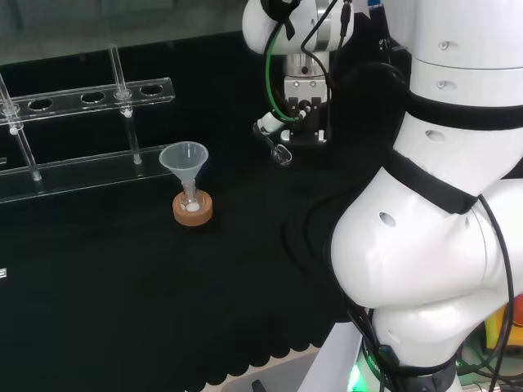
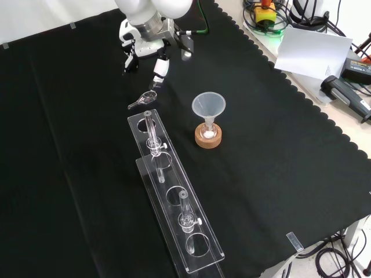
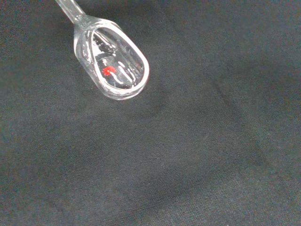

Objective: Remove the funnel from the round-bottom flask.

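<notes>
Black cloth bears the funnel, well apart from the robot hand, finger state unclear.

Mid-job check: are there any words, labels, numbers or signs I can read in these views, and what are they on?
No text is readable.
Funnel, cork stand, clear rack: no markings seen.
White marks at the head view's left edge: too small to read.
White sheet beside the bench: no print can be made out.
Red spot in the glass scoop: looks like a fleck, not a character.
</notes>
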Robot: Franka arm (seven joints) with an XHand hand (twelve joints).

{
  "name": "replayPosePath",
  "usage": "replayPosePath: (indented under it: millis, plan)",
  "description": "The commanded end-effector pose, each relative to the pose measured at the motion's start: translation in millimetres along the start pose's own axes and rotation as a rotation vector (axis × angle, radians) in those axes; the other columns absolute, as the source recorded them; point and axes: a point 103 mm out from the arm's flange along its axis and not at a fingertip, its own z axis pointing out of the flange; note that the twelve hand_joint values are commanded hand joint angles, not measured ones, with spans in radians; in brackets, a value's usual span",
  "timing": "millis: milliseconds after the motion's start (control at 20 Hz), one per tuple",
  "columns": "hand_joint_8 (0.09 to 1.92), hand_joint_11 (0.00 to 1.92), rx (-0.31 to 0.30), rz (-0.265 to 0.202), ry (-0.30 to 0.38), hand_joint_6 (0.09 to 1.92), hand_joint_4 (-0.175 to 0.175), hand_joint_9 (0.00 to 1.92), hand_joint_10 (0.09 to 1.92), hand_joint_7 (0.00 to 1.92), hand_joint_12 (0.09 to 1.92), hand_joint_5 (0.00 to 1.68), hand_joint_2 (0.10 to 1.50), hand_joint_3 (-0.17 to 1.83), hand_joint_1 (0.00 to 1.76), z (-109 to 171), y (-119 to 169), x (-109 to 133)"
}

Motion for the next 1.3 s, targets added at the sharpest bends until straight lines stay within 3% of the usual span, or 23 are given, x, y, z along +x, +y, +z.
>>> replayPosePath:
  millis: [50, 350, 750, 1050, 1300]
  plan:
    - [0.09, 0.07, -0.008, 0.008, 0.015, 0.18, 0.045, 0.77, 0.42, 0.90, 1.54, 0.63, 0.65, 0.14, 0.41, -0.1, -1.0, -7.2]
    - [0.09, 0.07, -0.015, 0.014, 0.026, 0.18, 0.045, 0.77, 0.42, 0.90, 1.54, 0.64, 0.65, 0.14, 0.41, -1.9, -3.3, -12.9]
    - [0.09, 0.09, -0.028, -0.010, 0.026, 0.15, 0.040, 0.73, 0.41, 0.86, 1.55, 0.58, 0.65, 0.14, 0.41, -20.7, -10.8, -14.6]
    - [0.09, 0.13, -0.053, -0.027, 0.042, 0.09, 0.035, 0.57, 0.46, 0.77, 1.52, 0.52, 0.65, 0.11, 0.41, -39.5, -20.6, -19.9]
    - [0.09, 0.18, -0.110, -0.049, 0.063, 0.09, 0.026, 0.37, 0.59, 0.63, 1.52, 0.38, 0.66, 0.08, 0.40, -55.9, -30.4, -23.4]
